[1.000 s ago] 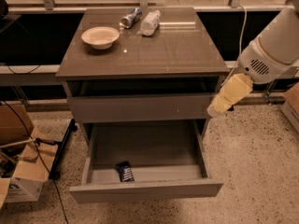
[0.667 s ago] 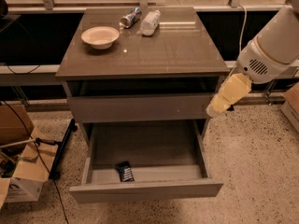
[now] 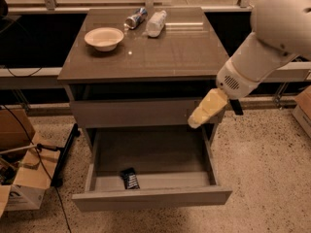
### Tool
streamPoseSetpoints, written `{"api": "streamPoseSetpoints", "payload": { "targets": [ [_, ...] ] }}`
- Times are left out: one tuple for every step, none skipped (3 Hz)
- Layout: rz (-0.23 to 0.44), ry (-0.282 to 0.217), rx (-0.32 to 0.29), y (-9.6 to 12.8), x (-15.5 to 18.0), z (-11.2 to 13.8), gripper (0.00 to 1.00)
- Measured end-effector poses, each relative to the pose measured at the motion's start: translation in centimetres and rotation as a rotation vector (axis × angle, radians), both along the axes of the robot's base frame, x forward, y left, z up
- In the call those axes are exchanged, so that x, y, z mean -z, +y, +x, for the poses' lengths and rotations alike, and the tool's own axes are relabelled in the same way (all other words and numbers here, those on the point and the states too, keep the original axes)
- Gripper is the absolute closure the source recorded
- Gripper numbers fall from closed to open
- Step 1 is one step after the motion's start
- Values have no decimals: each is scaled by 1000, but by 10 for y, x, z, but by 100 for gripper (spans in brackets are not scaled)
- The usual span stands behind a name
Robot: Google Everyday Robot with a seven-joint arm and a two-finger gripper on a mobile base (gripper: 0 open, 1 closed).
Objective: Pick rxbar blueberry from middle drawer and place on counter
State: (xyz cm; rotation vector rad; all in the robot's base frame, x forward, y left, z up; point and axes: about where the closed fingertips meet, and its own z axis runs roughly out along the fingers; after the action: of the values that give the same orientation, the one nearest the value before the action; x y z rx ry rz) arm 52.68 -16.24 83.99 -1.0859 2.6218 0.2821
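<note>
Step in hand: approach to the bar, pick not yet made.
The tool (image 3: 206, 109) hangs over the right side of the open drawer (image 3: 155, 152); its grip state cannot be told. The bar (image 3: 129, 178) lies flat by the front wall (7 o'clock from the tool). Next move: descend toward it, grasp, lift to the bench (image 3: 175, 47).

pincer (image 3: 195, 122) above open middle drawer (image 3: 150, 198), unobstructed

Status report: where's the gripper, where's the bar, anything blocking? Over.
Arm's gripper above open middle drawer, right side. Loose rxbar blueberry flat near drawer's front, left of centre. Nothing blocking it.
</note>
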Motion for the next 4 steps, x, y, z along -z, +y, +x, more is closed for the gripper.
{"api": "streamPoseSetpoints", "payload": {
  "targets": [
    [14,66,67,14,41,12,0],
    [30,105,134,26,80,24,0],
    [34,105,143,26,81,25,0],
    [15,138,169,32,92,32,0]
  ]
}}
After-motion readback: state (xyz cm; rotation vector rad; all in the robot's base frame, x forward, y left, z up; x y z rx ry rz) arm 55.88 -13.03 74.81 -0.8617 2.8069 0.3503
